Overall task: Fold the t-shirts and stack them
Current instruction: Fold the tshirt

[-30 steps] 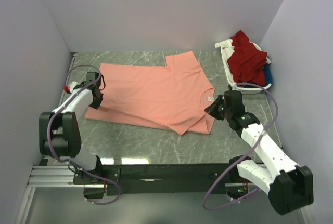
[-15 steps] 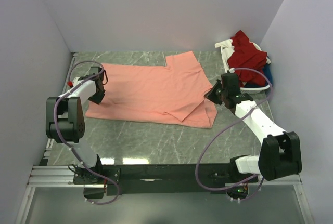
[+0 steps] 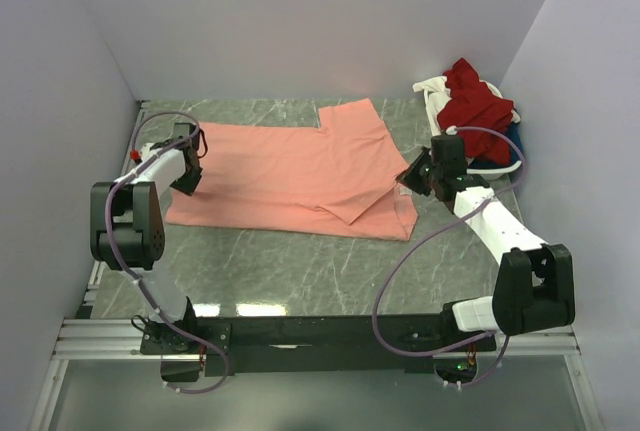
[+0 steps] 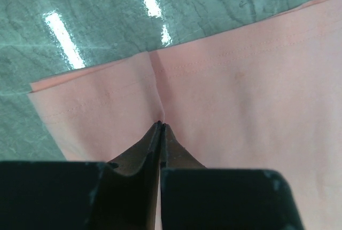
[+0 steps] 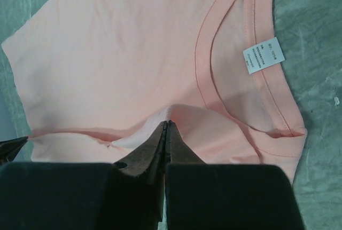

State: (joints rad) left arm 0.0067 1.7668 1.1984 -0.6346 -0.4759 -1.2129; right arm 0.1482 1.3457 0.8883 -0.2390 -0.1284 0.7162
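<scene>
Both arms have swung away from their bases since a second ago, and the right gripper (image 3: 412, 179) has dragged the collar end of the salmon-pink t-shirt (image 3: 290, 166) outward, so the doubled flap lies flatter now. In my right wrist view the jaws are pressed together with a ridge of pink cloth pulled up into the tips; the collar curves just ahead and to the right of them, the white neck label (image 5: 263, 55) further ahead on that side. My left gripper (image 3: 190, 186) sits at the opposite hem, jaws all but together on a crease that runs straight ahead from the tips to the hem edge, with marble table (image 3: 300, 261) beyond. Behind the right jaws stands the white basket (image 3: 435, 111) holding the dark red shirt (image 3: 475, 106)
</scene>
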